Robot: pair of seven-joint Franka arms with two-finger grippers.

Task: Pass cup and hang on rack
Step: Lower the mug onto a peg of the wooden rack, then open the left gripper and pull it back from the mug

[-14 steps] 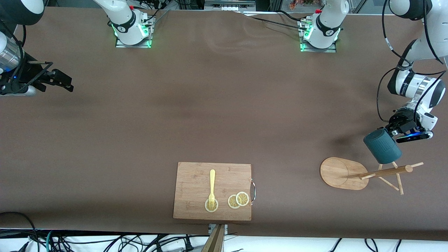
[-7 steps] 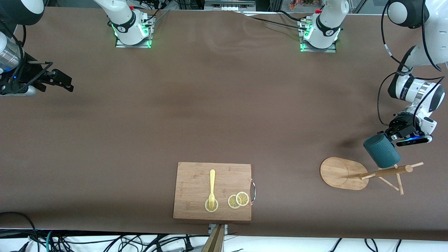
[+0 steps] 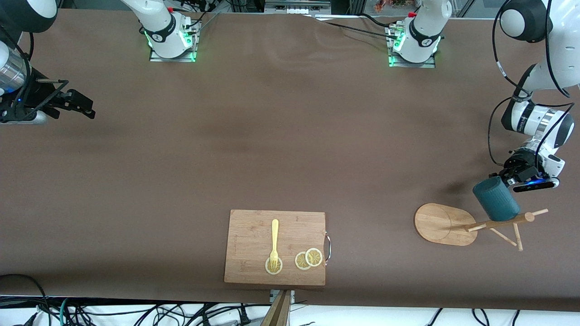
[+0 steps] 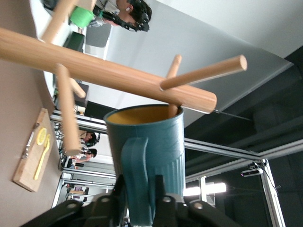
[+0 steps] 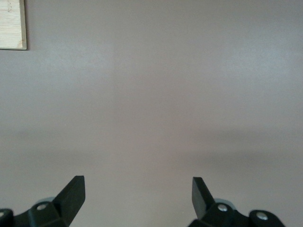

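Cup (image 3: 495,198): dark teal, ribbed, yellow inside. We see it up in the air, tilted, over the rack (image 3: 446,224) near the left arm's end of the table. In the left wrist view the cup (image 4: 149,158) sits mouth-first against the post, w/ one peg tip poking just inside the rim; handle faces the camera, no peg through it yet.

Left gripper (image 3: 511,175): at approx 2 o'clock from the cup in the front view, fingers opening around the cup's handle, letting it go. Gap looks narrow, i.e. only the handle strip.

Rack: oval base on the table, post w/ thin pegs fanning out at 3 o'clock from the base in the front view.

Risks, as we judge them:
- Peg is in the mouth, not the handle loop. Letting go here likely drops the cup off the peg.
- Fingers fill the handle, so there is little room for a peg to thread; could jam.
- Pushing sideways on a thin peg may tip or slide the rack; base looks light.
- Tilted cup may rotate in the fingers as they open.

Right gripper (image 3: 79,106): waits over bare table at the right arm's end, fingers spread wide, holding nothing.

Cutting board (image 3: 275,246) w/ fork (image 3: 274,242) & lemon slices (image 3: 308,258): at approx 9 o'clock from the rack, well apart, not involved.
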